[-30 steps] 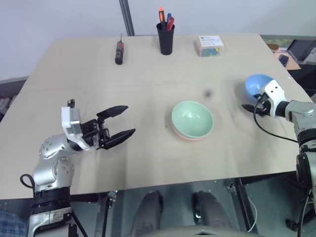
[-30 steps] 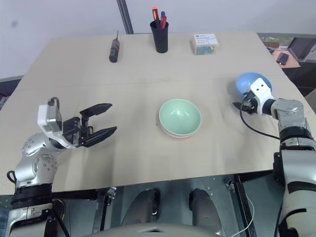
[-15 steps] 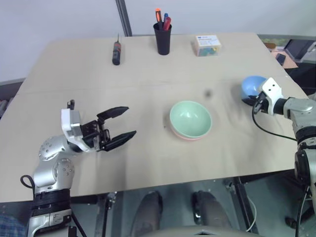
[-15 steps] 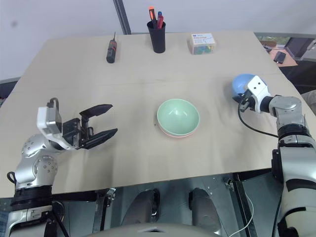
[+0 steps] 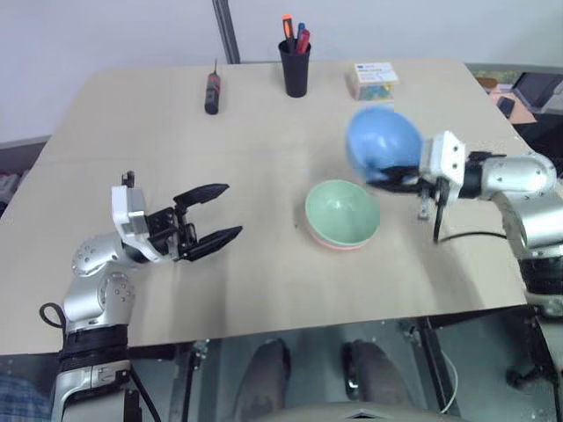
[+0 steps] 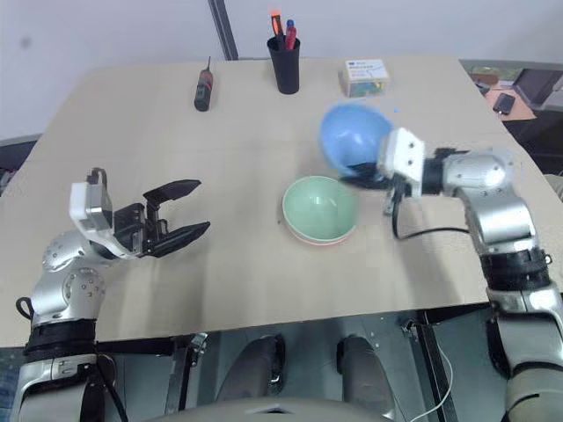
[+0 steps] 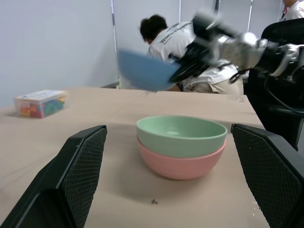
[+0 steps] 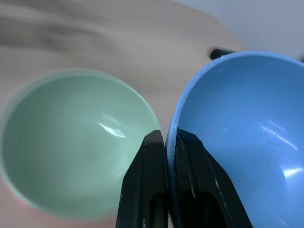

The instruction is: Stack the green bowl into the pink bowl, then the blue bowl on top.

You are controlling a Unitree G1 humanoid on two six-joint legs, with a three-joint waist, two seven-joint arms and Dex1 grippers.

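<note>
The green bowl (image 5: pixel 342 209) sits nested in the pink bowl (image 5: pixel 337 243) at the middle of the table. Above and just right of them hangs the blue bowl (image 5: pixel 381 142), tilted, with my right gripper (image 5: pixel 393 176) shut on its rim. In the right wrist view the two fingers (image 8: pixel 152 190) pinch the blue bowl's rim (image 8: pixel 228 142) beside the green bowl (image 8: pixel 71 142). My left gripper (image 5: pixel 217 214) stands open over the table's left side, well clear of the bowls, with nothing between its fingers.
At the table's far edge stand a black pen cup (image 5: pixel 295 64), a screwdriver (image 5: pixel 212 89) and a small box of coloured bits (image 5: pixel 375 79). A person (image 7: pixel 171 40) sits beyond the table in the left wrist view.
My right gripper has shut on the blue bowl, lifted it off the table's right side and carried it left to just above the stacked bowls. The left arm has not moved.
</note>
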